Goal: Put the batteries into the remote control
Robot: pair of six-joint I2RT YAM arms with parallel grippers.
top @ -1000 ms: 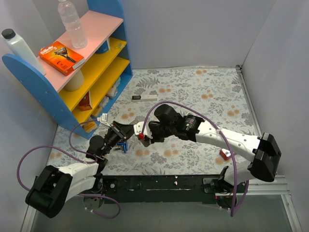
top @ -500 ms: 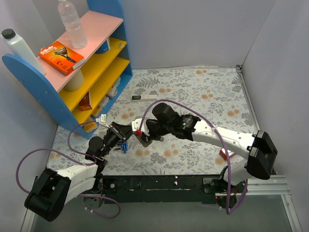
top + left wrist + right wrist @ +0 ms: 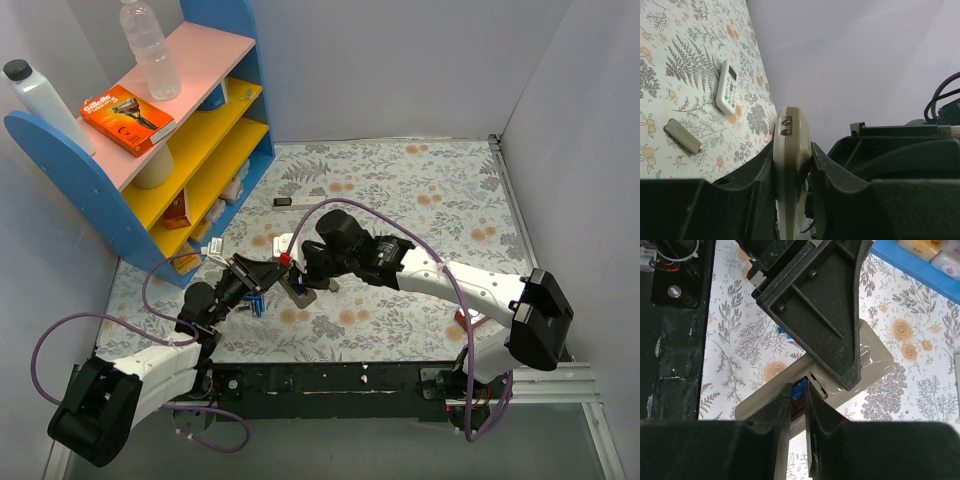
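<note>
My left gripper [image 3: 262, 272] is shut on the remote control [image 3: 791, 165], a pale plastic body held edge-on between its jaws [image 3: 792, 150]. In the right wrist view the remote [image 3: 867, 357] shows its back with the battery compartment open. My right gripper [image 3: 797, 402] is slightly open and empty at the mouth of that compartment, where a blue battery sits. In the top view the right gripper [image 3: 292, 268] meets the remote [image 3: 299, 290] above the mat. More blue batteries [image 3: 255, 303] lie on the mat below the left gripper.
A slimmer white remote [image 3: 728, 88] and a loose grey battery cover [image 3: 683, 136] lie on the flowered mat. A white bar with a black end [image 3: 300, 202] lies farther back. A blue shelf unit [image 3: 150, 150] stands at the left. A small red object [image 3: 465, 318] lies at the right.
My right gripper has moved left and opened slightly at the remote held in the left gripper. The left gripper has shifted only slightly.
</note>
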